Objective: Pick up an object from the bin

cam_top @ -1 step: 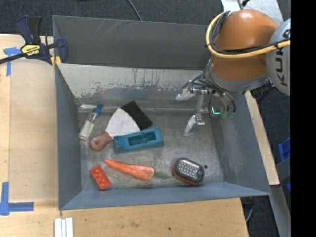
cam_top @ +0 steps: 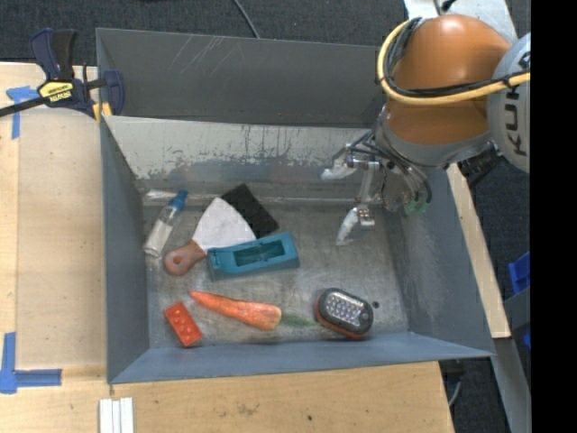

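Grey metal bin (cam_top: 126, 242); arm casing (cam_top: 509, 106) reads "KU". Gripper (cam_top: 354, 224) hangs over bare floor, back right, grip state unreadable. Nearest: red-rimmed black oval lamp (cam_top: 343, 313) frontward, teal case (cam_top: 253, 256) leftward, both apart.

Scuffed matt grey metal bin (cam_top: 126, 242)

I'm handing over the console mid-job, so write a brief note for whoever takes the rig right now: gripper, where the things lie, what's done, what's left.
Gripper: over bare floor in the right rear of the bin, carrying nothing that I can see.
Nearest thing: the oval black-and-red lamp, front right, apart from the gripper.
The others lie left of centre: teal box, white wedge, black block, small bottle, carrot, red brick.
Done: nothing picked yet.
Left: choose a thing, grasp it, lift it out.
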{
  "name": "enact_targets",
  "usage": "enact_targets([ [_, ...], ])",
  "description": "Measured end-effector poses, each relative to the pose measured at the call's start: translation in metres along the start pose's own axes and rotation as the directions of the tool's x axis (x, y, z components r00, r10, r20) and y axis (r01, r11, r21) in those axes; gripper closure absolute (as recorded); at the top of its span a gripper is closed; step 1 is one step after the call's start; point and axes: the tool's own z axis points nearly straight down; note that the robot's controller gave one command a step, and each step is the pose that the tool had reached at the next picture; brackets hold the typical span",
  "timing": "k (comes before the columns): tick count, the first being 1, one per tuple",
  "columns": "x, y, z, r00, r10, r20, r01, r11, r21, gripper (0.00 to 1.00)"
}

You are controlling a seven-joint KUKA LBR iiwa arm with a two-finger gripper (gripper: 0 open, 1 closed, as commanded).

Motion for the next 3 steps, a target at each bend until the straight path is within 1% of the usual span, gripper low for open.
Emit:
enact_targets([
  [1, -0.001, 0.027, 0.056, 0.999, 0.038, 0.006, -0.038, 0.999, -0.001, 0.00],
  [2, -0.002, 0.072, 0.080, 0.999, -0.052, -0.002, 0.052, 0.999, -0.001, 0.00],
  [3, 0.005, 0.077, 0.103, 0.988, 0.155, 0.000, -0.155, 0.988, -0.001, 0.00],
])
